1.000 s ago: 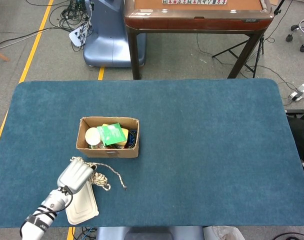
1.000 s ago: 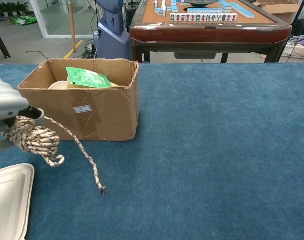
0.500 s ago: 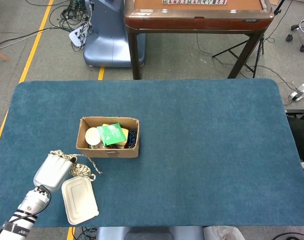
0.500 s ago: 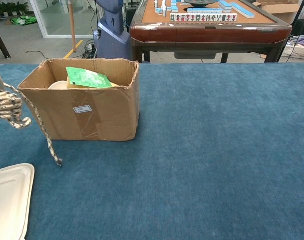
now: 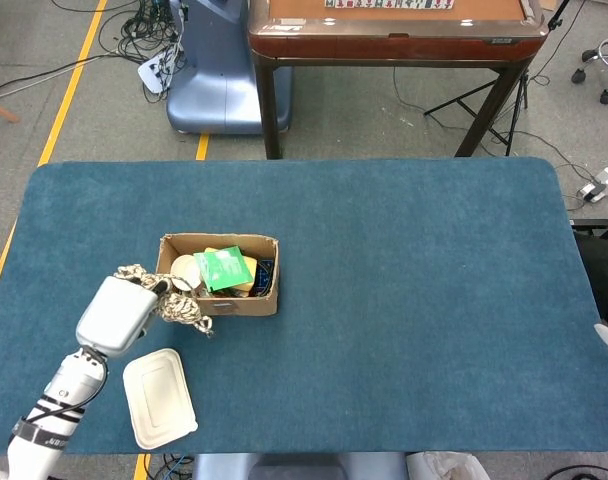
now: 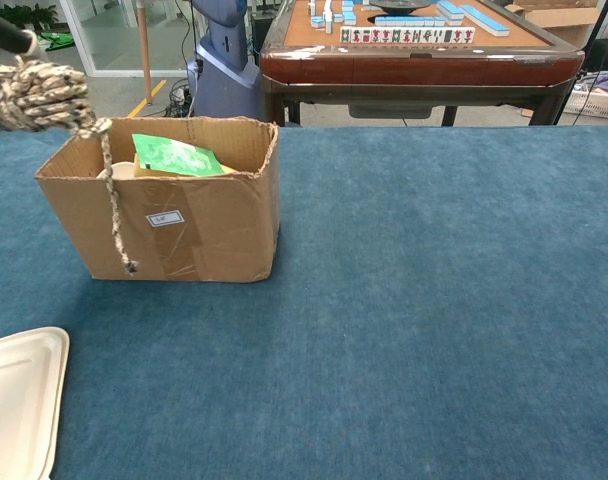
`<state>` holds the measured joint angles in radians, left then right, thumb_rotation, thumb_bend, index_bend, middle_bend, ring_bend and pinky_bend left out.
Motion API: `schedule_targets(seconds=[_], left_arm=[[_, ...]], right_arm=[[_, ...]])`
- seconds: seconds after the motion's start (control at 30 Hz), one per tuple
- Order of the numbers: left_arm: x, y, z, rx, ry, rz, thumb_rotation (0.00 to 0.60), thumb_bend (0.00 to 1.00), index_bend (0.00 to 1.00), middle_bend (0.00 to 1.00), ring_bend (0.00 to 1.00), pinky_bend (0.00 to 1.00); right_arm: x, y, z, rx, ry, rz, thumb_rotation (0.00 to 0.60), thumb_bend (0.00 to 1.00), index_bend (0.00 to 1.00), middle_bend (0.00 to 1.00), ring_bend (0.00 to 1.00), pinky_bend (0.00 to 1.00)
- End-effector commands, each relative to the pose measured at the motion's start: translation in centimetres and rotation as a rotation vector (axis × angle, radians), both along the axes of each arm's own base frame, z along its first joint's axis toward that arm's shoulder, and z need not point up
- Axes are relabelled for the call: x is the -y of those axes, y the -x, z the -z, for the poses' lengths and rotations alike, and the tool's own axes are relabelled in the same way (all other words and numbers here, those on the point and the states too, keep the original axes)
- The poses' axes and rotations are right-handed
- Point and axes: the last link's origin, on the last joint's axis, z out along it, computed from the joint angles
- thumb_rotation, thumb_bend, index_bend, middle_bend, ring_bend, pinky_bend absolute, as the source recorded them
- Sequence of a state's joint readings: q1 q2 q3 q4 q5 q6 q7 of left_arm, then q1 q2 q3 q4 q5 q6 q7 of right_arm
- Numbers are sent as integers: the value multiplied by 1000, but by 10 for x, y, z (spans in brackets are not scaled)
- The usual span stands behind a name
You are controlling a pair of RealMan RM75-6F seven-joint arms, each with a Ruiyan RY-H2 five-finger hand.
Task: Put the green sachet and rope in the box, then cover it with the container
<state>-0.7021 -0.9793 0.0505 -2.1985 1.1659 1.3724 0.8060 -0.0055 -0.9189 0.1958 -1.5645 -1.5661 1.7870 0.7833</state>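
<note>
The blue table [image 5: 404, 300] carries the cardboard box [image 5: 217, 272] well left of centre, and I hold my left hand [image 5: 116, 312] just beside the box's left end, its fingers closed around the bundled rope [image 5: 179, 308]. The bundle hangs above the level of the box's rim, not yet over the opening, and a loose tail dangles down the outside of the front wall.

The biggest risk, I judge, is that tail: if I let go too soon, it can drape over the rim or drag the whole bundle out onto the cloth. The box looks light and already crowded, so my hand bumping its wall could shove it. The white container [image 5: 160, 397] lies on the table near my forearm, close to the near edge, and a careless sweep could knock it off. The green sachet [image 5: 224, 268] already lies on top of the other things inside the box; rope landing on it could tip it out.

My right hand is out of both views. The chest view cuts off nearly all of my left hand, and what lies under the sachet is hard to make out.
</note>
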Motion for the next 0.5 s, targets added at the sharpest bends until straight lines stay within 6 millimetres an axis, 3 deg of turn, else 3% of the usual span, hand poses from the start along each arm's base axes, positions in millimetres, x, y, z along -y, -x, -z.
schedule_targets(seconds=[0.03, 0.23, 0.5], left_arm=[[-13, -16, 10, 22, 19, 26, 600, 899, 771, 474, 502, 734], [-35, -36, 27, 48, 39, 33, 600, 898, 765, 379, 419, 706], [-64, -49, 50, 80, 69, -2, 600, 894, 624, 179, 221, 471]], right_arm=[[0, 0, 0, 1, -2, 0, 600, 0, 140, 130, 0, 39], [-1, 0, 0, 4, -4, -2, 600, 0, 140, 130, 0, 39], [0, 0, 0, 3, -12, -2, 600, 0, 139, 130, 0, 39]])
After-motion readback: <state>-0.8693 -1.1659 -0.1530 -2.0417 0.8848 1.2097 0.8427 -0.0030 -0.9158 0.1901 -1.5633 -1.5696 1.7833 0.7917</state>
